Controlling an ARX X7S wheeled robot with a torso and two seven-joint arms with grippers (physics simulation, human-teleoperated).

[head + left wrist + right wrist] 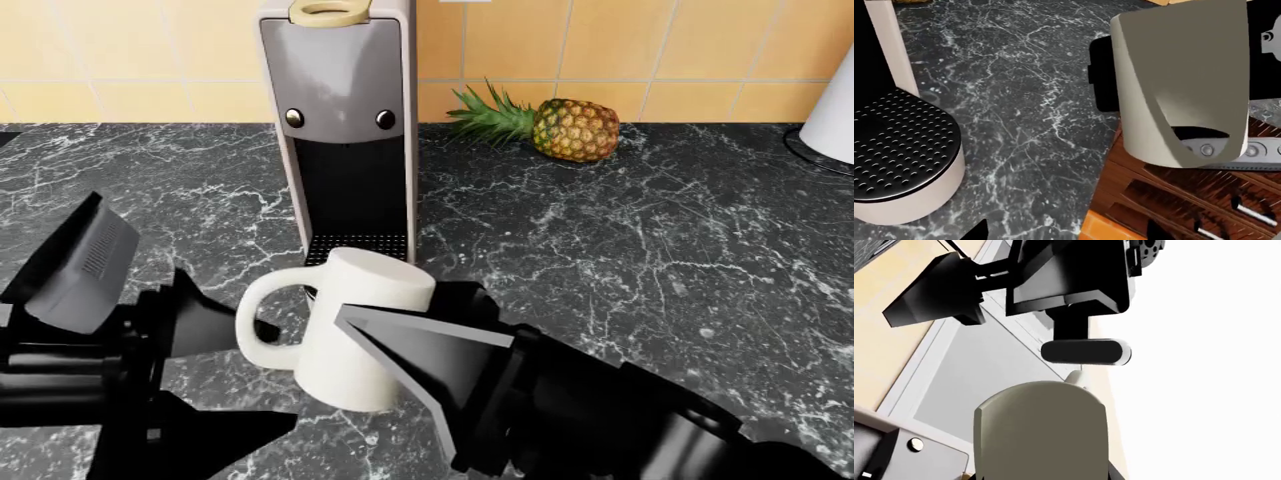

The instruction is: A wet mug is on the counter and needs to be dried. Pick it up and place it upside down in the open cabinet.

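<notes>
Finding: the mug [350, 335] is upside down in the air above the counter [641, 250], just on the near side of the coffee machine [340, 110], its loop handle turned left. My right gripper [400, 350] lies against the mug's near right wall, one dark finger across the body, and that grip holds the mug up. My left gripper [134, 270] stands spread and holds nothing, just left of the handle. Assessment: I judge the mug rigid, light, glazed and, being wet, slippery; it would chip if dropped. Recommended hold: across the cylindrical wall at mid-height, clear of the handle, firmly enough to keep it inverted. A pineapple [567, 128] lies at the far wall, well apart, no obstruction
</notes>
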